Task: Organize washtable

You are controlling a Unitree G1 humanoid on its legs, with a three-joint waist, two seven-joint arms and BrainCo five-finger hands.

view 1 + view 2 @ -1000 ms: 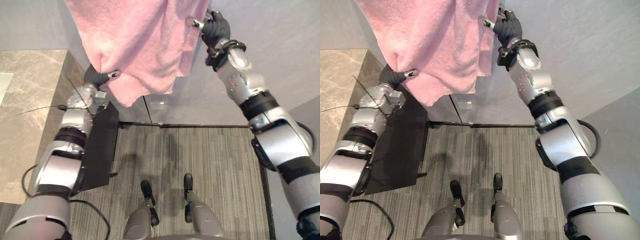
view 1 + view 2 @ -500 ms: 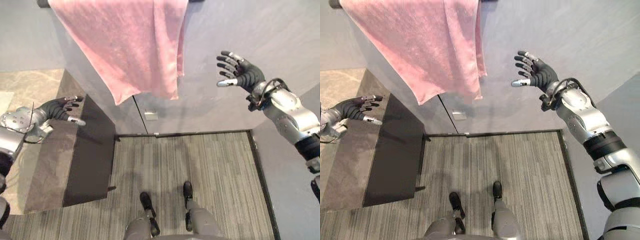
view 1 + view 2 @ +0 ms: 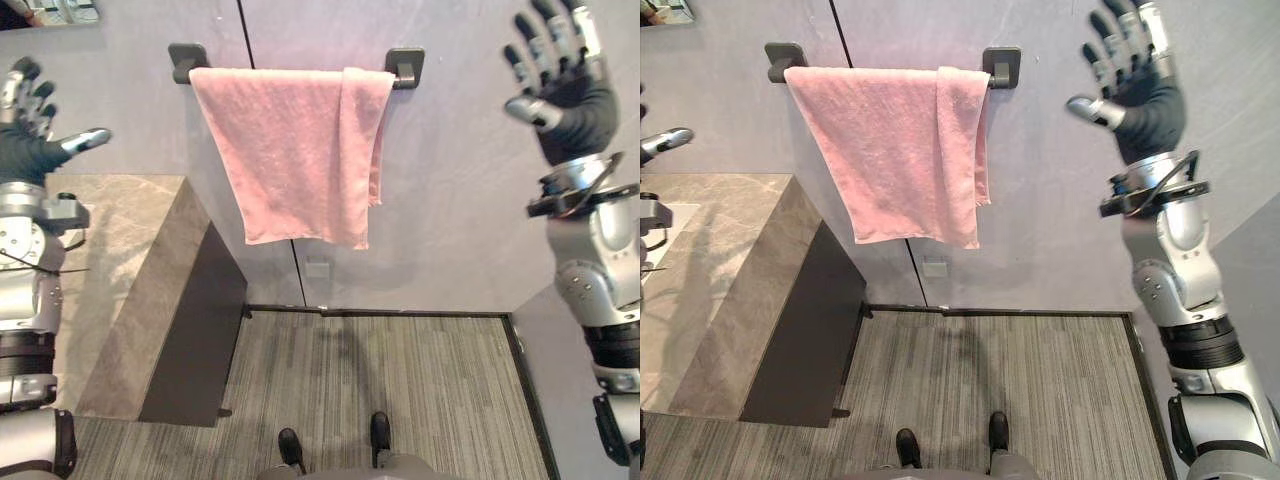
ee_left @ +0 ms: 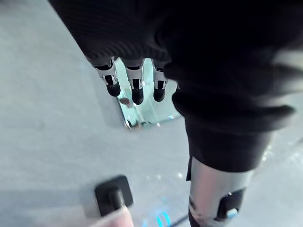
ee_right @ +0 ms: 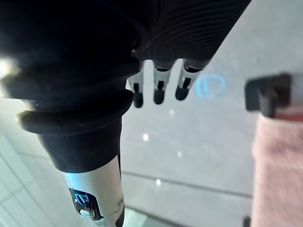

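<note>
A pink towel (image 3: 300,150) hangs over a black wall rail (image 3: 405,66), its right part doubled over. Neither hand touches it. My left hand (image 3: 28,140) is raised at the far left above the marble washtable (image 3: 110,270), fingers spread and holding nothing. My right hand (image 3: 565,80) is raised at the upper right, well clear of the towel, with its fingers straight and apart. The right wrist view shows the towel's edge (image 5: 279,170) and a rail bracket (image 5: 267,94) past the straight fingers (image 5: 158,90).
The washtable's dark side panel (image 3: 195,340) drops to a grey striped carpet (image 3: 400,390). The grey wall (image 3: 460,220) behind has a small socket plate (image 3: 318,269). A mirror corner (image 3: 50,12) sits at the top left.
Both hands let go of the towel and drew back outward, now raised and spread. The towel stays hung on the rail. The camera has tilted up, showing the whole rail.
</note>
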